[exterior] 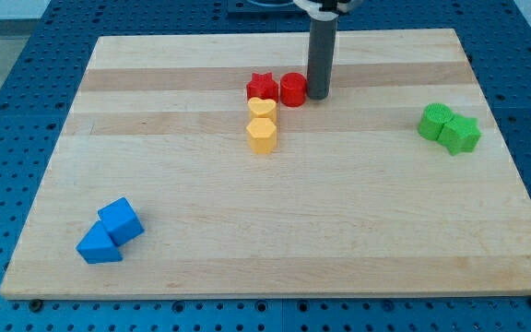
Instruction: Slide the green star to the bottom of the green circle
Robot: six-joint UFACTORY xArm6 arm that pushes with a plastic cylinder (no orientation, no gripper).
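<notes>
Two green blocks sit touching at the view's right: one (435, 121) on the left and one (460, 135) just right of and below it. I cannot tell for sure which is the star and which the circle; the lower right one looks star-like. My tip (319, 96) rests near the view's top centre, touching the right side of the red cylinder (293, 89), far left of the green blocks.
A red star (262, 88) sits left of the red cylinder. A yellow heart (262, 110) and a yellow hexagon (262, 135) lie below it. Two blue blocks (109, 231) sit at the bottom left. The wooden board (339, 231) lies on a blue perforated table.
</notes>
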